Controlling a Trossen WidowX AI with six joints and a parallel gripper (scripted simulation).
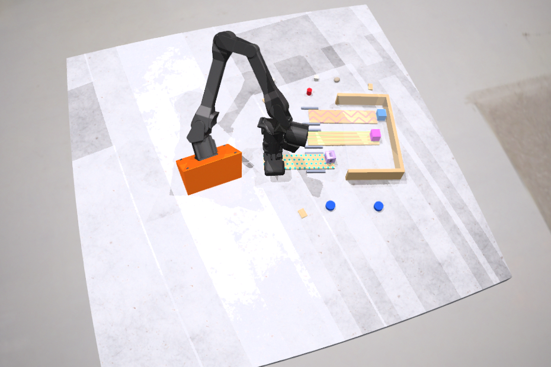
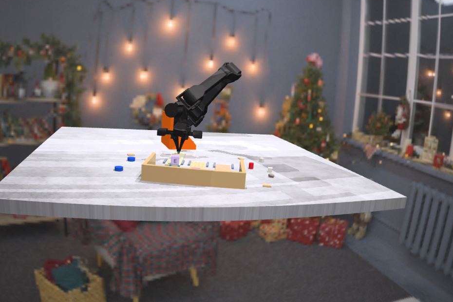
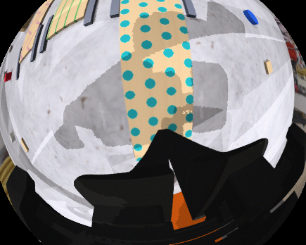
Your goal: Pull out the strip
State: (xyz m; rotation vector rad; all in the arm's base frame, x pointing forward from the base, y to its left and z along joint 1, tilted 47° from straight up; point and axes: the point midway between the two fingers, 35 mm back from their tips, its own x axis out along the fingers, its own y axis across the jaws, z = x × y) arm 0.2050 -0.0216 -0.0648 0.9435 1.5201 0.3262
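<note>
The labelled cube is light purple with a letter E. It rests near the far end of the strip with teal dots. My gripper is shut, pointing down at the strip's near end, fingertips at or just above its top face. Nothing shows between the fingers; whether the tips touch the strip is hard to tell. A green-lined strip bears a magenta cube. A zigzag strip has a blue cube at its far end.
A three-sided wooden wall stands around the strips' far side. Low grey rails flank the strips. Two blue discs and a wooden chip lie to one side, a red cylinder on the other.
</note>
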